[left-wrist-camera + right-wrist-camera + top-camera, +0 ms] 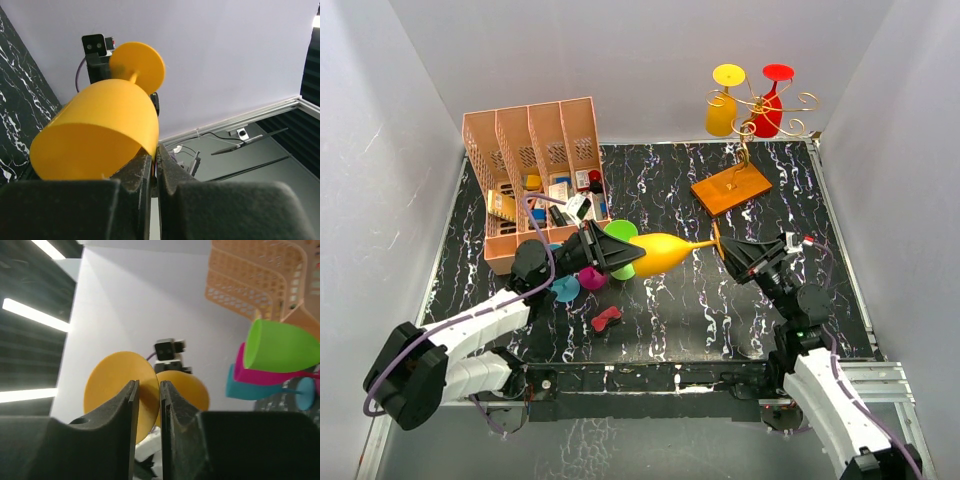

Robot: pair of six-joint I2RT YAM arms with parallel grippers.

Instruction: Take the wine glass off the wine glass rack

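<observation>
An orange-yellow wine glass (665, 251) hangs sideways above the table, well clear of the wine glass rack (752, 112), a gold wire stand on a wooden base (731, 187). My left gripper (616, 252) is shut on the rim of its bowl (100, 135); the pinch shows in the left wrist view at my left gripper (155, 150). My right gripper (724, 250) is at the glass's foot. In the right wrist view the foot disc (112, 385) stands between the slightly parted fingers of my right gripper (148, 386). A yellow glass (722, 108) and a red glass (771, 108) hang on the rack.
A pink slotted organiser (535, 165) with small items stands at the back left. Green (623, 238), magenta (592, 278) and blue (564, 290) glasses lie by my left gripper. A small red object (606, 318) lies on the black marbled table near the front.
</observation>
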